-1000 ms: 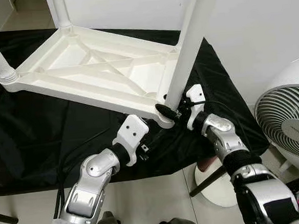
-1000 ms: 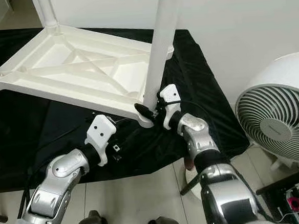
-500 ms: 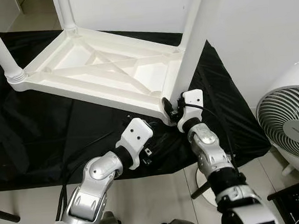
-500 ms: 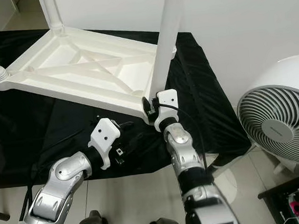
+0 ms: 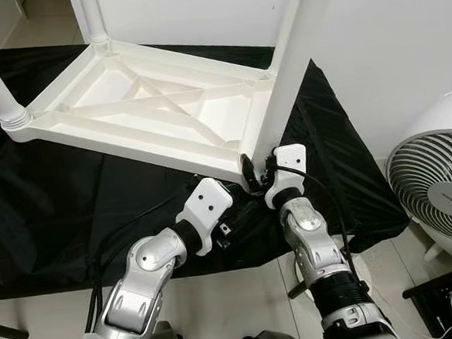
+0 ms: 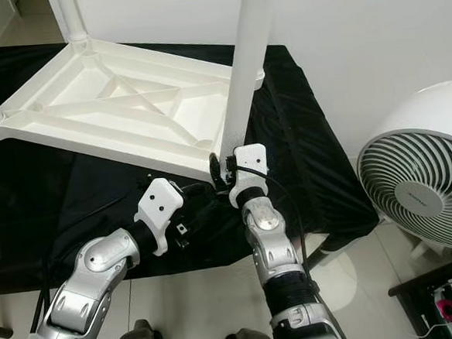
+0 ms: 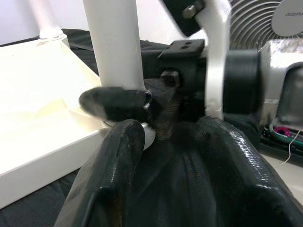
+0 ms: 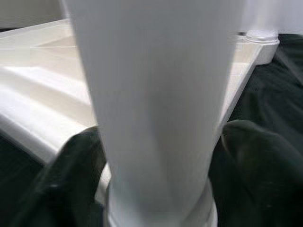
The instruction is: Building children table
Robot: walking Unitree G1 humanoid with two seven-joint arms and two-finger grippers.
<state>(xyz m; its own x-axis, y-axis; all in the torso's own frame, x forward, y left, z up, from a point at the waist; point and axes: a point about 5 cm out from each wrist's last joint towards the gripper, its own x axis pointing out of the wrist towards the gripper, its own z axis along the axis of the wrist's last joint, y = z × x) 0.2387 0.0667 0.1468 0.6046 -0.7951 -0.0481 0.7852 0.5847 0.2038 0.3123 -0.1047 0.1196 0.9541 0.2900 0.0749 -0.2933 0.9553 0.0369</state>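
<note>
Right wrist view shows my right gripper [image 5: 255, 167] clamped around the white table leg [image 8: 151, 109] at its socket on the upturned tabletop [image 5: 128, 106], so any sideways pull could cross-thread or unseat it, while my left gripper [image 7: 161, 156] hangs open beside that socket.

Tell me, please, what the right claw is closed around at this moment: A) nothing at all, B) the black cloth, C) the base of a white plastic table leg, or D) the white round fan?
C: the right claw has a black finger on either side of the white plastic table leg, right at its base where it meets the upturned white plastic tabletop.
</note>
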